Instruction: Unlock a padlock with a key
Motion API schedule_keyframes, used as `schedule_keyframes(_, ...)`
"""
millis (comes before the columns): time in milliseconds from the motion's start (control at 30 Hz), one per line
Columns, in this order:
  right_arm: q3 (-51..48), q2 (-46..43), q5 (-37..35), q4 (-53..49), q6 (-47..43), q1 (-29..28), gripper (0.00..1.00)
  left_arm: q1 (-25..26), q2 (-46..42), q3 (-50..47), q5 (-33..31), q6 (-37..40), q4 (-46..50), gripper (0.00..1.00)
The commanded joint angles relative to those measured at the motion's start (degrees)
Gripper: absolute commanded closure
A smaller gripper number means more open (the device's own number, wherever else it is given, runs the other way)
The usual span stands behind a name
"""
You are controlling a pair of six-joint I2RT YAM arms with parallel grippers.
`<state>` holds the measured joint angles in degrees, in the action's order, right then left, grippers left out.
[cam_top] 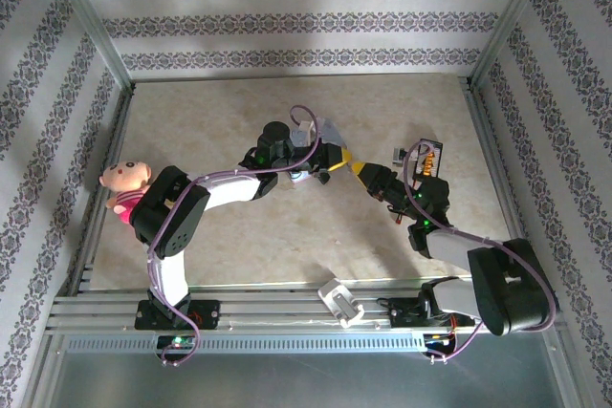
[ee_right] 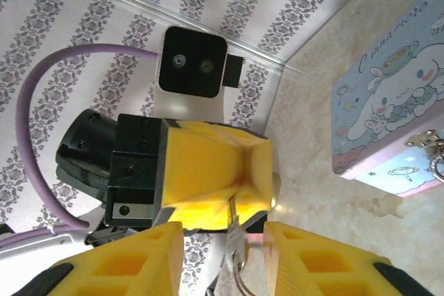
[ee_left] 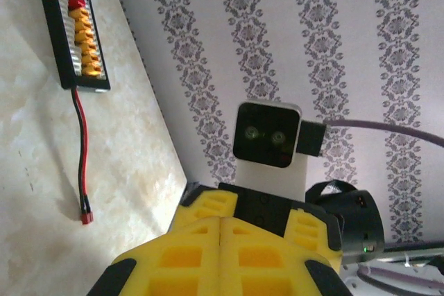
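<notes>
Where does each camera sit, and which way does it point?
Top external: above and behind the arms, looking down at the table; both arms show, left gripper facing right gripper.
Left wrist: on the left arm, facing the right arm's camera; left fingers shut below.
Right wrist: facing back at the left arm's camera; right fingers apart below.
Shared: wrist views face each other.

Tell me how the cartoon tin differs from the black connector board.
The tin is pale blue with cartoon prints; the connector board is black with yellow-orange plugs. The tin is a box with a metal clasp; the board is flat and trails a red wire. Both lie on the table.
</notes>
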<state>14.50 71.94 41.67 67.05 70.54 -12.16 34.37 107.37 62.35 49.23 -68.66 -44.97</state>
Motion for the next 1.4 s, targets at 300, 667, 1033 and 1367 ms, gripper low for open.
schedule_keyframes(300,1.0,-1.4,-1.2,-3.6,-3.1,-2.0,0.68,-0.4,1.4,-0.8,-1.9,-5.5,-10.1,1.00)
schedule_keyframes(667,2.5,-1.6,-3.8,-3.4,-3.5,-2.1,0.68,-0.4,1.3,-1.6,-1.2,-6.0,-10.7,1.00)
schedule_keyframes(1033,4.0,-0.3,-4.1,-3.0,-3.6,-2.3,0.73,-0.3,1.6,-1.8,-1.1,-6.7,-11.4,1.00)
schedule_keyframes(1367,2.9,-0.1,-4.5,-2.5,-3.1,-2.5,0.77,-0.3,1.9,-2.3,-2.8,-7.7,-13.1,1.00)
